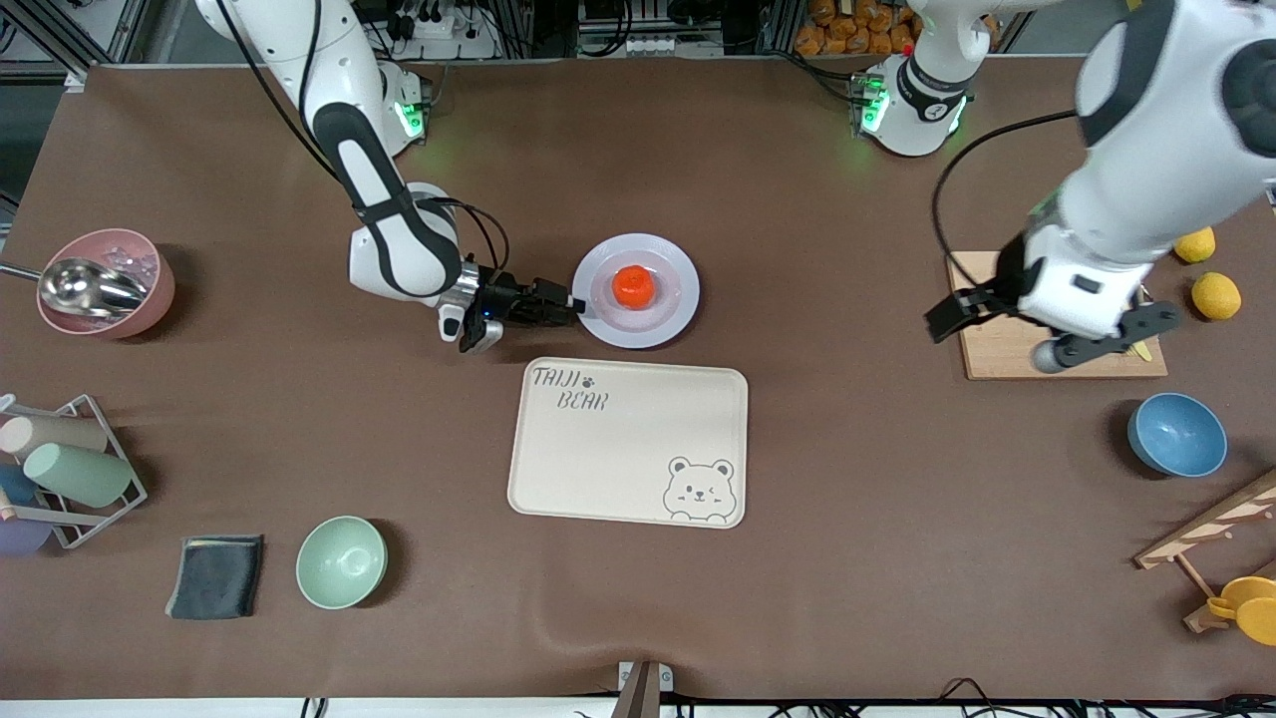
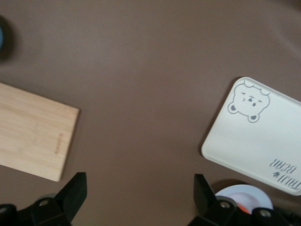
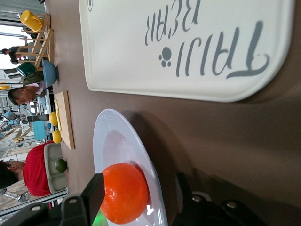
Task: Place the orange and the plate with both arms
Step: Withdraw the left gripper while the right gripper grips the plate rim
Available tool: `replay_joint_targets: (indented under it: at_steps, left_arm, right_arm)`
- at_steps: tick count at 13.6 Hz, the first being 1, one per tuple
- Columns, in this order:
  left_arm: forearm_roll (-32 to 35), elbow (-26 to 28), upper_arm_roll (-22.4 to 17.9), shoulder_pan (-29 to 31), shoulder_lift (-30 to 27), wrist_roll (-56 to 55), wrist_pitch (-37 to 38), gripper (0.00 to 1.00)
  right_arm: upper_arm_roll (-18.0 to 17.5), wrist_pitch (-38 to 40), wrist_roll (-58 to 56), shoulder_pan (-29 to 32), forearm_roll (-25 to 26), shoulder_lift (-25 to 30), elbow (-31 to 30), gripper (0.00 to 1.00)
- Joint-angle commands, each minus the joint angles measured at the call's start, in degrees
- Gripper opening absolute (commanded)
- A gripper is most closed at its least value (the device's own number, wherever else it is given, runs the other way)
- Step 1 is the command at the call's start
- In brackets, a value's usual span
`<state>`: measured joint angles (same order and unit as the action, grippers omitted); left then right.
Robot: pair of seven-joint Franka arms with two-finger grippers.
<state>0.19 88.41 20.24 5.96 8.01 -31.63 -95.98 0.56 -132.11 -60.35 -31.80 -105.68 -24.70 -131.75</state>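
Starting at the right arm's end of the table, your right gripper (image 1: 576, 309) is down at table level against the rim of the plate (image 1: 670, 317), on the edge that faces the right arm's end. In the right wrist view its two fingers (image 3: 93, 197) straddle that rim, one above and one under it, still with a gap, so I judge the jaws are narrowing on the edge but do not yet clamp it. That low, sideways approach suits a shallow plate: a wide rim is the only part a two-finger claw can pinch.

The orange (image 1: 633, 286) sits in the glossy centre of the plate, so it looks ready to travel with the plate. Expect it to roll if you tilt the plate on lifting.

Just nearer the front camera lies the cream bear tray (image 1: 629, 442), bare and close by, a likely target.

Toward the left arm's end, your left gripper (image 1: 1052, 334) hangs over the wooden cutting board (image 1: 997, 354) with its jaws spread wide and holding nothing; this arm is moving, clear of the plate.
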Motion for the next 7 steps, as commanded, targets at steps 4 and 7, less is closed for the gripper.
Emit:
replay_joint_targets:
  at_steps: [4, 7]
  left_arm:
    - [0.1, -0.5, -7.5, -0.2, -6.5, 16.3, 4.9, 1.00]
    - [-0.4, 0.3, -12.1, -2.1, -8.1, 20.5, 7.2, 1.00]
  right_arm:
    - [0.3, -0.1, -4.3, -1.4, -5.4, -1.5, -0.4, 0.58]
    - [0.3, -0.3, -4.6, -2.9, -7.4, -1.5, -0.4, 0.35]
